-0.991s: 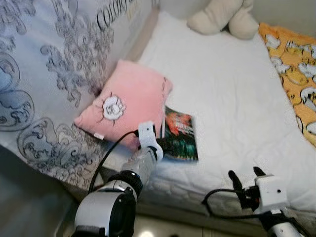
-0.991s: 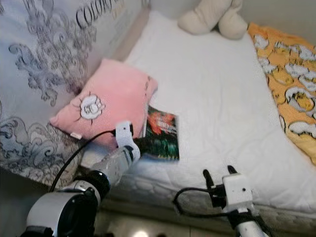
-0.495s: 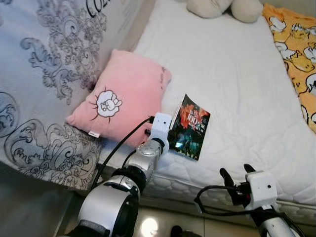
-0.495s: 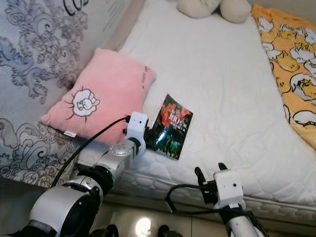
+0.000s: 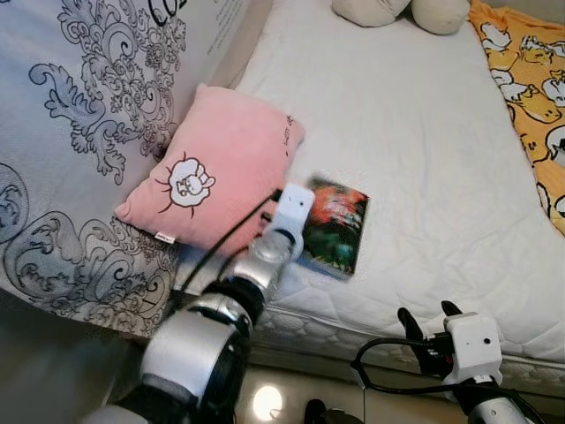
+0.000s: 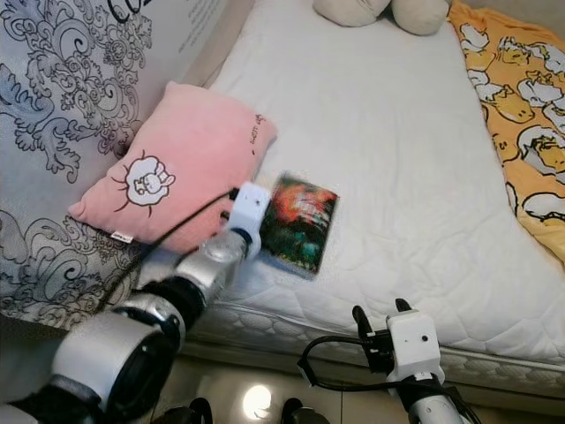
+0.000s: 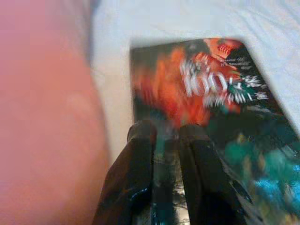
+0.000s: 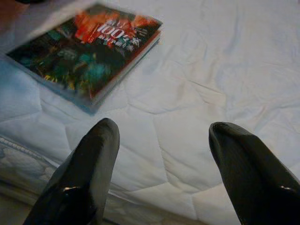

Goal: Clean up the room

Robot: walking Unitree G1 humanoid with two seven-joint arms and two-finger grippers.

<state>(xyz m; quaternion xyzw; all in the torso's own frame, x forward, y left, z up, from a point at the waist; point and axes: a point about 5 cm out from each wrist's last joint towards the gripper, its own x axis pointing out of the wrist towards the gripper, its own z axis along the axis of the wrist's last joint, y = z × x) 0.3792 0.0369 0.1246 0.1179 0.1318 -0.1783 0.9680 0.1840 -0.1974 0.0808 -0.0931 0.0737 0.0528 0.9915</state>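
The left gripper [image 7: 164, 140] has its two black fingers closed nearly together just above the pillow-side part of a glossy paperback book with a dark green and orange cover [image 5: 334, 226], not pinching it. Half a second ago the book was tipped up on edge and skewed; now it lies lower and squarer on the white quilted mattress [image 5: 415, 159], just beside the pink plush pillow with an embroidered white face [image 5: 212, 181]. That suggests the book was slid along the mattress rather than lifted clear, so carrying it away remains to be done. The right gripper [image 8: 161, 154] hangs with its fingers spread wide and nothing between them, near the mattress edge, well apart from the pillow. Farther from the pillow, a cream soft toy [image 5: 402, 12] sits at the mattress's head and an orange duck-print blanket [image 5: 530, 79] covers its far side.
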